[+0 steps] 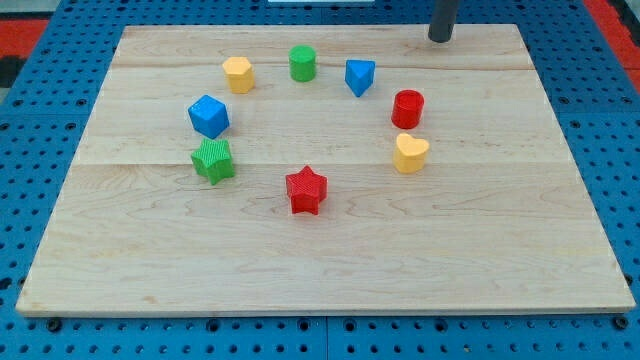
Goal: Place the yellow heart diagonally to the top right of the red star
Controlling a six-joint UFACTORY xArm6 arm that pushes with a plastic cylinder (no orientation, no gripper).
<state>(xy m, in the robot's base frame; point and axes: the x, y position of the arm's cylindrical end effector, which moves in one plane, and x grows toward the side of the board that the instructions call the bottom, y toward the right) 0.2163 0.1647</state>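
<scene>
The yellow heart [410, 153] lies on the wooden board at the view's right of centre. The red star [306, 190] lies below and to the left of it, near the board's middle. My tip [440, 38] is at the view's top, near the board's far edge, well above the yellow heart and apart from every block. The nearest block to the tip is the blue triangular block [360, 76].
A red cylinder [407, 108] stands just above the yellow heart. A green cylinder [302, 63], a yellow hexagon block [238, 74], a blue cube [209, 116] and a green star [213, 160] form the ring's left and top. The board [150, 270] rests on a blue pegboard.
</scene>
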